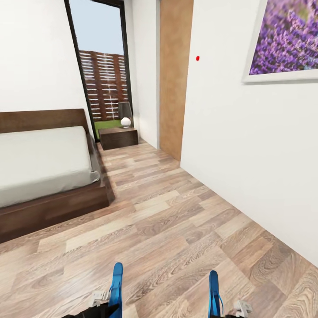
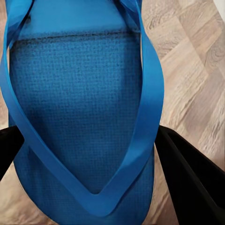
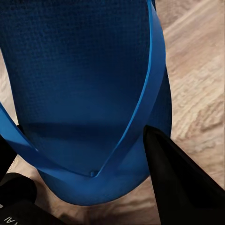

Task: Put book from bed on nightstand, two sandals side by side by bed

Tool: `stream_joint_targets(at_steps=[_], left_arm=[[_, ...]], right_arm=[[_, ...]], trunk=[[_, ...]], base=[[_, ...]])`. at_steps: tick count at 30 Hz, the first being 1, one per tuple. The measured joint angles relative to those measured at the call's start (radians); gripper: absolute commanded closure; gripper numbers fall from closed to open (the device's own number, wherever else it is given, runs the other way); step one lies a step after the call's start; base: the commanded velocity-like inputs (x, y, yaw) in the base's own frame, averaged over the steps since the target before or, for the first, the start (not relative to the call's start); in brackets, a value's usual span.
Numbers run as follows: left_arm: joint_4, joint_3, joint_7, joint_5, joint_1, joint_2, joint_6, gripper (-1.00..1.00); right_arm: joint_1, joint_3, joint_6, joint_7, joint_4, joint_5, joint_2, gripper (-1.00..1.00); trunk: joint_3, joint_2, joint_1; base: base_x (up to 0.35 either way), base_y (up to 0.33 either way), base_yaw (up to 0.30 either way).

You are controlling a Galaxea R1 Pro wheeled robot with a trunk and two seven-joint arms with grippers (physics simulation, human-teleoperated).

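Note:
My left gripper is shut on one bright blue sandal, its dark fingers pressing on the sole's edges. That sandal stands on edge at the bottom of the head view. My right gripper is shut on the other sandal, which also shows on edge low in the head view. The bed, with a white mattress and a dark wood frame, lies ahead at the left. A dark nightstand stands beyond its headboard. The book is out of view.
A lamp with a white round base sits on the nightstand, in front of a tall window. A white wall with a lavender picture runs along the right. Wood floor stretches between bed and wall.

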Motion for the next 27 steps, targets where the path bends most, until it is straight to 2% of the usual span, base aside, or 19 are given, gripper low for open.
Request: stream_joint_targets(at_steps=[17,27], left_arm=[[0.000,0.000,0.000,0.000,0.000,0.000,0.000,1.00],[0.000,0.001,0.000,0.001,0.000,0.000,0.001,1.00]], right_arm=[[0.000,0.001,0.000,0.000,0.000,0.001,0.000,1.00],[0.000,0.001,0.000,0.000,0.000,0.001,0.000,1.00]], trunk=[[0.000,0.000,0.000],[0.000,0.000,0.000]], base=[[0.326,-0.002,0.044],[0.326,-0.100,0.001]])
